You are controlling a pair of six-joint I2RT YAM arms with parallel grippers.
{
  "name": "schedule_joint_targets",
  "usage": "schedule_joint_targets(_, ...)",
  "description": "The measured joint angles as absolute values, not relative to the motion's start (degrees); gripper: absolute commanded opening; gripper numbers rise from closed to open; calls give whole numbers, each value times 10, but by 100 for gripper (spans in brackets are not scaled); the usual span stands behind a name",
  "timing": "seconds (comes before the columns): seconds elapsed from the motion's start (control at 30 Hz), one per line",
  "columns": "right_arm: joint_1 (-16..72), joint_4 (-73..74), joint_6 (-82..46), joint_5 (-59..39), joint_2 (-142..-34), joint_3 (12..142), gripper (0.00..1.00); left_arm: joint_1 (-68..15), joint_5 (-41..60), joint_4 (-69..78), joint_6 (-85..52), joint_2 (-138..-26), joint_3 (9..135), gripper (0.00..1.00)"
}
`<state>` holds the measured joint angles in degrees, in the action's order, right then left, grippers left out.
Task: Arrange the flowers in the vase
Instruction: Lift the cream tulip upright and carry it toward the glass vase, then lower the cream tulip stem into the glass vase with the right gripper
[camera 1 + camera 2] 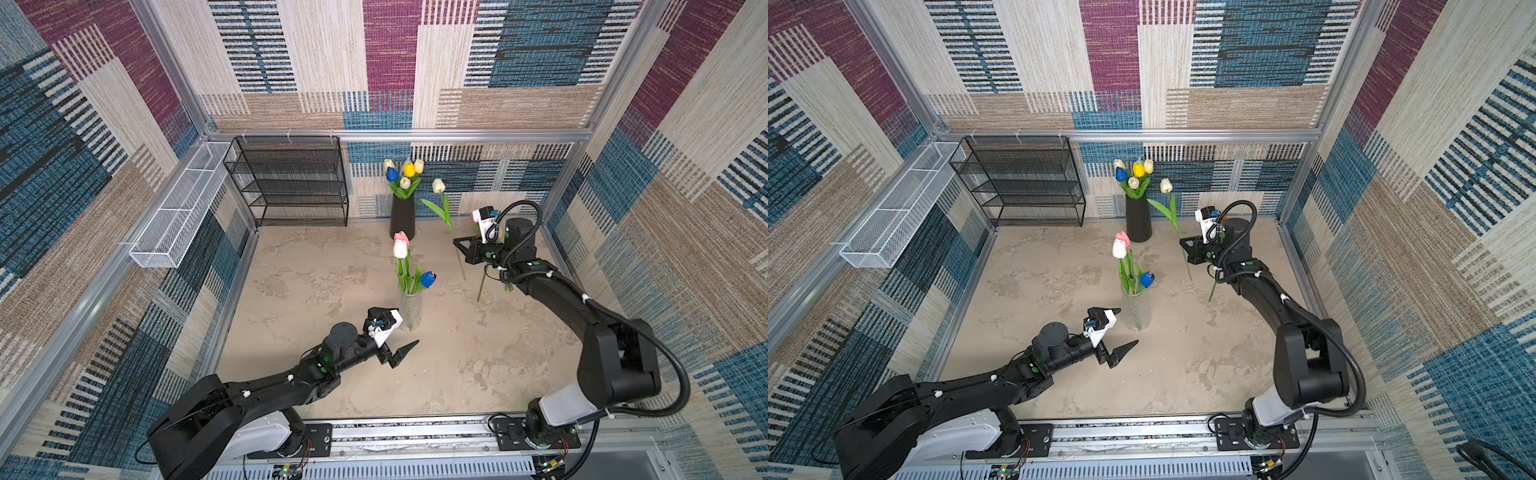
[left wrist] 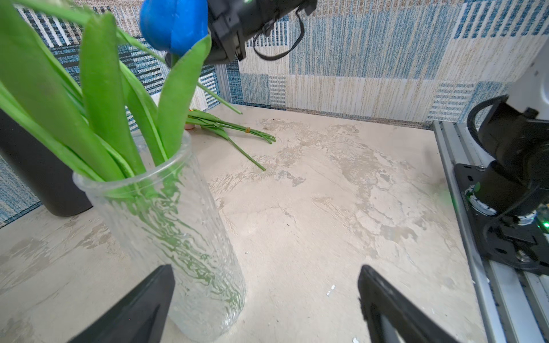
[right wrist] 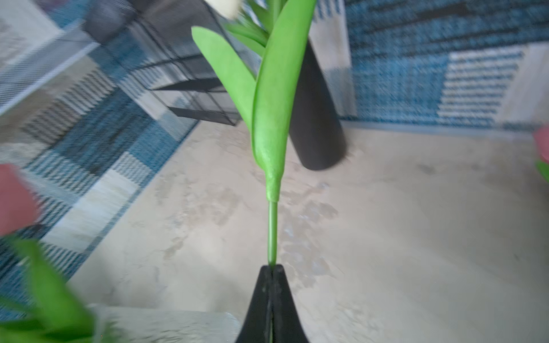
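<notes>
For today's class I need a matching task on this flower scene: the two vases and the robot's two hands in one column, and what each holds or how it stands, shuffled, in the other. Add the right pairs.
Things
1. glass vase
2. black vase
3. left hand
4. right hand

States
a. shut on the stem of the cream tulip
b. holds the yellow tulip
c. open, holding nothing
d. holds the pink tulip

Pairs: 1-d, 2-b, 3-c, 4-a
</notes>
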<state>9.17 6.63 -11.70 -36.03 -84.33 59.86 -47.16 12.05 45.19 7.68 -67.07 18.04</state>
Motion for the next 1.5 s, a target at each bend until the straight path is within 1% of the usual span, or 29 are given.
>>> schedule_joint_targets(0.2, 139, 323, -180, -404, -696, 462, 0, -472, 115, 455, 77, -668, 175, 99)
schedule_joint_targets(0.33, 199, 442, -190, -418, -644, 434, 0, -472, 108, 457, 77, -667, 174, 99)
schedule_joint_targets(0.5, 279, 560, -194, -405, -649, 408, 0, -472, 109, 465, 75, -671, 173, 99)
schedule_joint_targets(0.67, 340, 639, -194, -342, -715, 390, 0, -472, 109, 473, 75, -672, 173, 99)
schedule_joint_targets(0.87, 393, 706, -174, -243, -782, 390, 0, -472, 109, 473, 75, -665, 172, 99)
schedule_joint_targets(1.03, 404, 732, -143, -169, -816, 384, 0, -472, 108, 473, 75, -661, 172, 99)
schedule_joint_targets(1.5, 409, 736, -79, -70, -821, 340, 0, -472, 108, 472, 75, -663, 172, 99)
